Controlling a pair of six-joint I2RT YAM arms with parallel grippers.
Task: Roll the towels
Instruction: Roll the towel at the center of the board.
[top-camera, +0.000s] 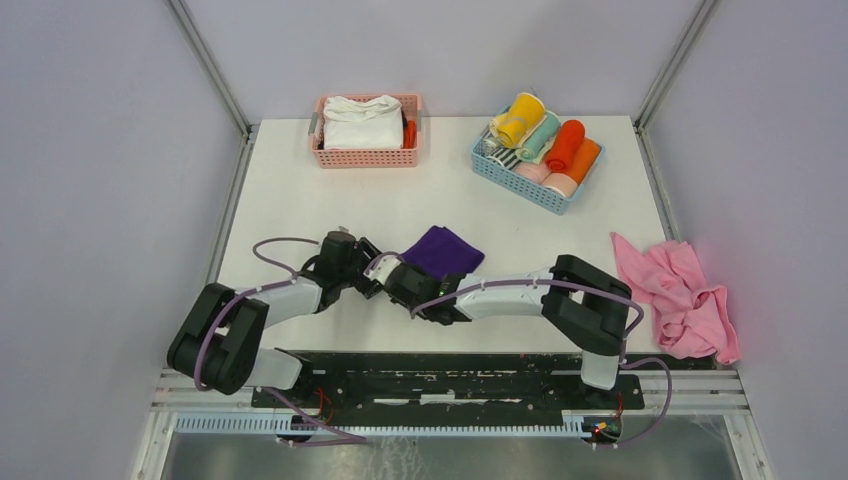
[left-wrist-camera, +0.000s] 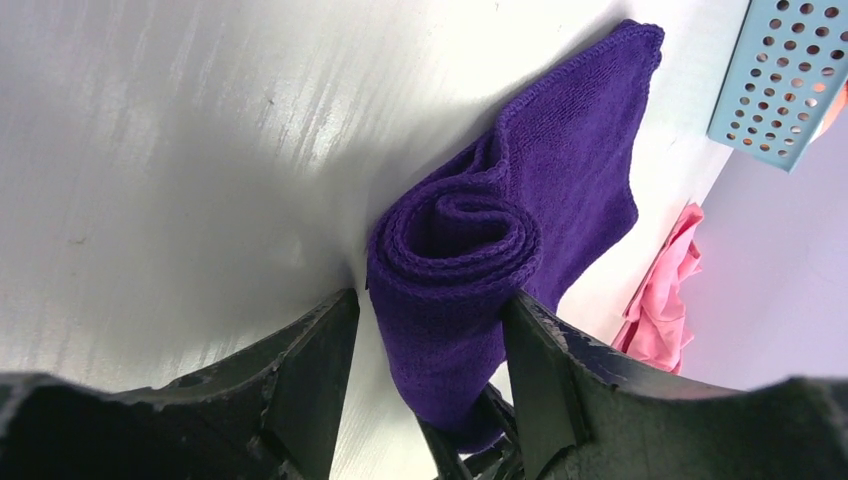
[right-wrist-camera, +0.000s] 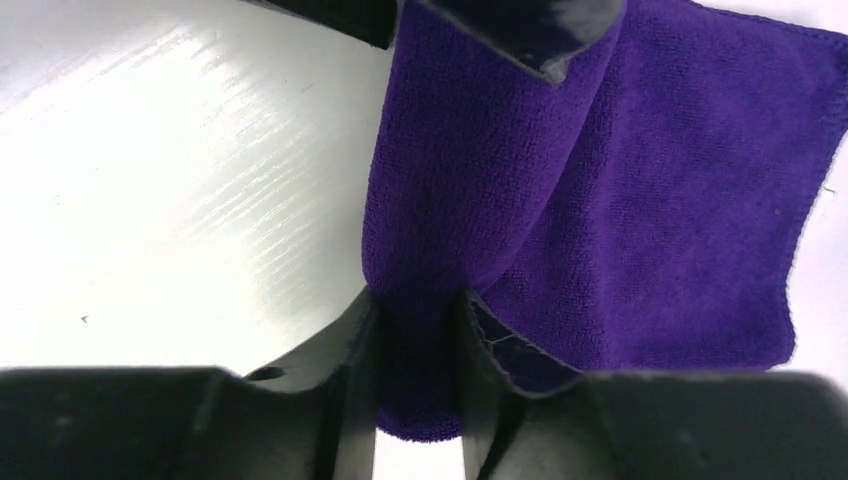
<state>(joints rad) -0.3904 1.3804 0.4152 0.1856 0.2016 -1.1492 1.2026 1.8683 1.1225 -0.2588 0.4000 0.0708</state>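
- Watching both arms huddle over the purple towel, which sits mid-table toward the near edge, well short of the baskets.
- Left gripper: jaws fairly wide, one each side of the rolled end. The roll doesn't fill the gap, so I wouldn't call that a hold.
- Right gripper: jaws narrow, pinched onto the roll's other end.
- The roll's long axis runs gripper to gripper, roughly left-right across the table. Its spiral end faces the left wrist.
- The unrolled flap lies flat on the far side of the roll, pointing off toward the blue basket.
- So my guess is the next turn goes away from the arms, over that flap. Neither arm is nearer, since both are on it.
- The pink towel is heaped at the right edge, well apart. The right arm is closer to that one.
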